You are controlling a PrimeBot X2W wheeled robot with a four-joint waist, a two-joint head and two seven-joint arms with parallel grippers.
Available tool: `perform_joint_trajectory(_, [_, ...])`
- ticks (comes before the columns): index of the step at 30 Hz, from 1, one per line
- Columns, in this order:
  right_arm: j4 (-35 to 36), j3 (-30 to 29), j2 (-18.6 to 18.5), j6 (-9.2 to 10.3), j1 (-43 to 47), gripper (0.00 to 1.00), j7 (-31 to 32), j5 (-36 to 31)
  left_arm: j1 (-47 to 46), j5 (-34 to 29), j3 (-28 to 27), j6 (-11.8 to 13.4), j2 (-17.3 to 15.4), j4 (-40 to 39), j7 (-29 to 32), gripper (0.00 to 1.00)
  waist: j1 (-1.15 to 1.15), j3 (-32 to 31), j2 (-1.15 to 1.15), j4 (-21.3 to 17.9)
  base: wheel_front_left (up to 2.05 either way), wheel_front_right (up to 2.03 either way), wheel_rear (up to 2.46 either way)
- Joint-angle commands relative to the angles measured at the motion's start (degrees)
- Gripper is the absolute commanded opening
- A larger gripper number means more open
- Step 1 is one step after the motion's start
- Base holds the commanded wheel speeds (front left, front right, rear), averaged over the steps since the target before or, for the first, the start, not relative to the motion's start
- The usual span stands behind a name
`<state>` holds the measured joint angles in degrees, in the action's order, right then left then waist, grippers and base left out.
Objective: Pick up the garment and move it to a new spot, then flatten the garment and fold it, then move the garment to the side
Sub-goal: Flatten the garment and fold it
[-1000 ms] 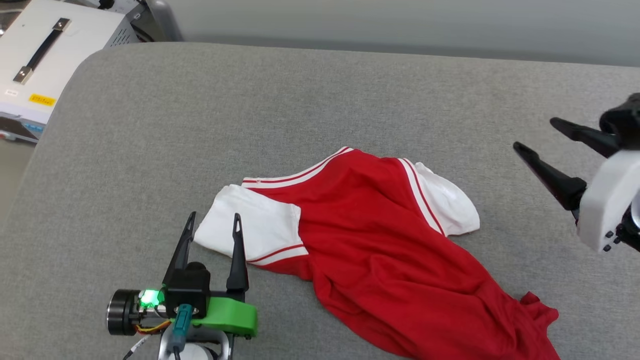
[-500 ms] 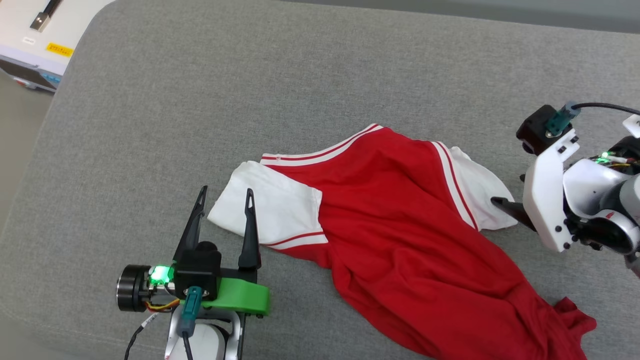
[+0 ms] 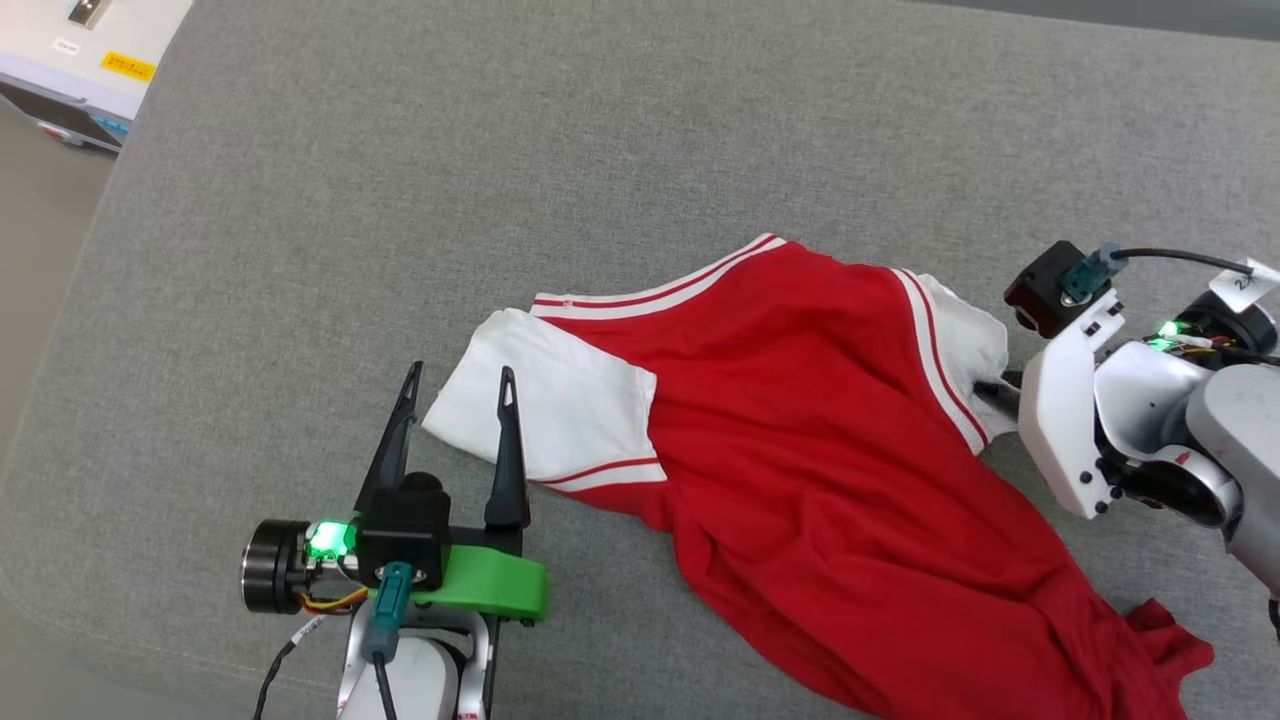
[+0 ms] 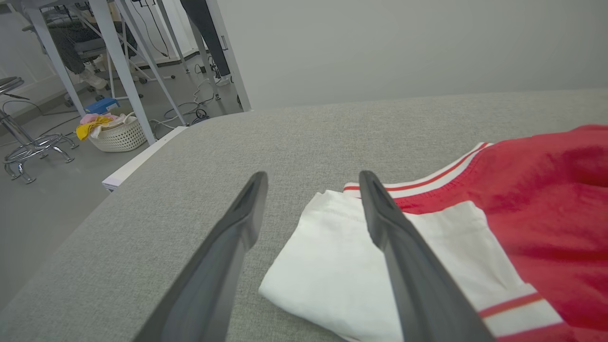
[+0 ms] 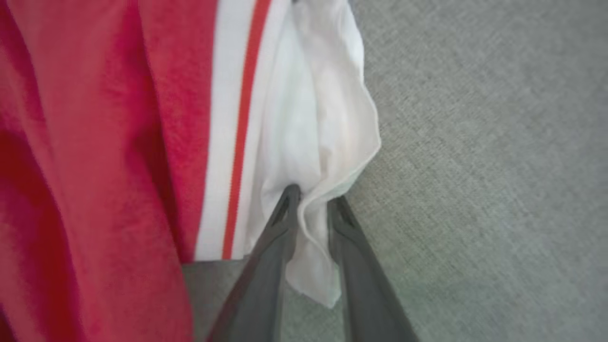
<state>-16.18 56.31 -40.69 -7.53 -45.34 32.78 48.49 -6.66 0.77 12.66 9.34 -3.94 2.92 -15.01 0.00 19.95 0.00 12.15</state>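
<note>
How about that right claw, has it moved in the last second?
Yes. The right gripper has come in toward the garment, from over the bare grey cushion to the white sleeve, which it now pinches.

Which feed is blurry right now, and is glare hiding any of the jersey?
Right wrist view: soft all over, though the right gripper pinching the white sleeve reads clearly. Head view: sharp, evenly lit, faint shadows, no glare on the jersey. Left wrist view: sharp cloth, wide-angle bend at the edges, left gripper fingers slightly soft near the lens.
</note>
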Motion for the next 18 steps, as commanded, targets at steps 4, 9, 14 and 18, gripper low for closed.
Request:
perform_joint_trajectory(4, [-0.1,0.7,0.9,0.04,-1.6,0.00,-8.3,0.0,-0.1,0.0,0.0,0.2,0.0,0.5,0.0,1.00,0.00,-2.8,0.00,-1.2,0.00,0.00,0.00])
perform_joint_trajectory(9, [3.3,-1.0,-0.3,0.04,-1.7,0.00,-17.4,0.4,1.8,0.0,0.3,0.1,-0.1,1.0,0.0,1.00,0.00,-6.7,0.00,-2.5,0.00,0.00,0.00])
perform_joint_trajectory(14, [7.0,-5.1,-2.6,0.04,2.3,0.00,-21.9,1.3,3.8,0.1,0.3,0.0,-0.2,1.0,0.0,1.00,0.00,-9.3,0.00,-4.0,0.00,0.00,0.00])
perform_joint_trajectory(18, [8.5,-10.6,-4.5,0.04,7.5,0.00,-24.6,1.2,5.1,0.2,0.0,0.1,-0.4,1.0,0.0,1.00,0.00,-10.4,0.00,-5.6,0.00,0.00,0.00])
